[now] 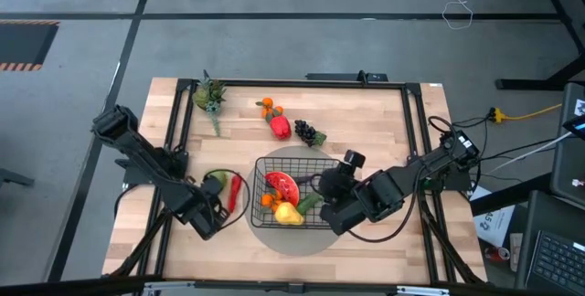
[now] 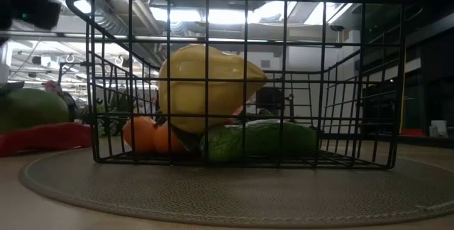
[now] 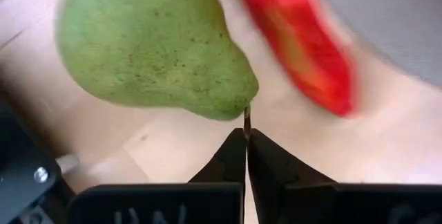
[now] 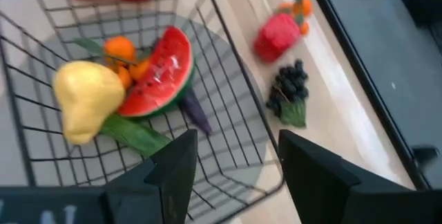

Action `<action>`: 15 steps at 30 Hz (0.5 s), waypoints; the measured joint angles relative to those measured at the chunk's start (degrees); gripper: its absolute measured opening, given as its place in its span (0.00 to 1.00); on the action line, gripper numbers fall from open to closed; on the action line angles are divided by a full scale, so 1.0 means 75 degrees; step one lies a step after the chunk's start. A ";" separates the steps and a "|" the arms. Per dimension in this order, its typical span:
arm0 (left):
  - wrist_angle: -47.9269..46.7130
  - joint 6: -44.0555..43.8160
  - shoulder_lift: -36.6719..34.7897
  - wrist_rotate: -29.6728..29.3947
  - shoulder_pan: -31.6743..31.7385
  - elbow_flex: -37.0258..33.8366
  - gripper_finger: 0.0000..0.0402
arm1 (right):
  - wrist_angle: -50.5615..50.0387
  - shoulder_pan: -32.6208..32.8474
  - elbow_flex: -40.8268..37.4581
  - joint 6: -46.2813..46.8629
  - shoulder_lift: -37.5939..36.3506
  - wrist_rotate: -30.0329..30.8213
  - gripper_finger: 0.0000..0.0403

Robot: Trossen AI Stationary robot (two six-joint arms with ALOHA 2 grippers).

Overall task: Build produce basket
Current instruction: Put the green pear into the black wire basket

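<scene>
The black wire basket (image 1: 291, 191) sits on a round grey mat. It holds a yellow pear-shaped fruit (image 4: 83, 99), a watermelon slice (image 4: 159, 72), oranges (image 4: 121, 51), a green cucumber (image 2: 259, 139) and a purple eggplant (image 4: 197, 113). A green pear (image 3: 152, 41) lies left of the basket beside a red chili (image 3: 297, 37). My left gripper (image 3: 246, 137) is shut at the pear's stem. My right gripper (image 4: 238, 162) is open over the basket's right side (image 1: 322, 186). A red pepper (image 1: 280, 127), dark grapes (image 1: 309, 133) and small oranges (image 1: 267, 107) lie on the table beyond the basket. My left gripper pinches the green pear's thin brown stem (image 3: 246, 115) between its two fingertips (image 3: 233, 148), only at their free ends. It comes slanting down from the table's near-left side. Whether the pear is lifted or lies on the table, I cannot tell.
A leafy green sprig (image 1: 210, 95) lies near the table's far left corner. A black frame rail (image 1: 178, 122) runs round the table's sides. Bare wood shows along the near edge (image 1: 274, 264) and to the right of the basket (image 1: 402, 232).
</scene>
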 joint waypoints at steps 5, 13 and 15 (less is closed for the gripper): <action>-0.1358 0.0036 -0.0014 0.0055 -0.0003 0.1283 0.00 | -0.0782 0.0031 0.0000 0.0813 0.0000 0.0041 0.51; -0.3336 0.0050 -0.0015 -0.0410 -0.0003 0.2805 0.00 | -0.0956 0.0038 0.0000 0.1140 0.0000 0.0051 0.51; -0.3532 0.0059 -0.0021 -0.0410 -0.0003 0.2884 0.00 | -0.0953 0.0038 0.0000 0.1140 0.0000 0.0049 0.51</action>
